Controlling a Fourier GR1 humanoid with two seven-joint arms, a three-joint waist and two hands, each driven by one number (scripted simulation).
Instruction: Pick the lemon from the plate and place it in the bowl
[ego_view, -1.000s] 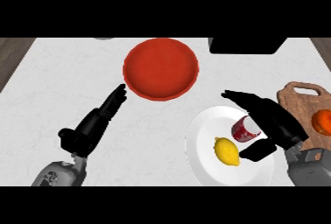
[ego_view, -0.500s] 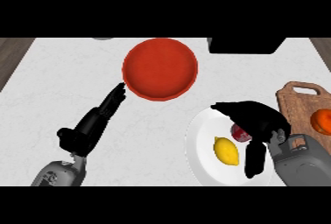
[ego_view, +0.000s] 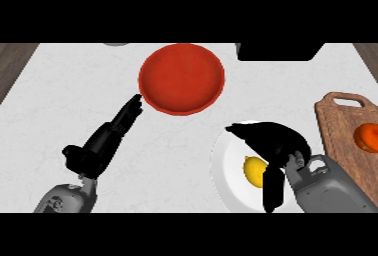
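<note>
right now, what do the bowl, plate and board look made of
The bowl: red, even colour, soft sheen; plastic or glazed ceramic, hard to tell. The plate: plain white, smooth; likely ceramic, perhaps plastic. The board: brown, paler edge, handle hole; looks like wood, matte.

There are no words, numbers or signs to read anywhere here, not on the dishes, the board or the counter.
</note>
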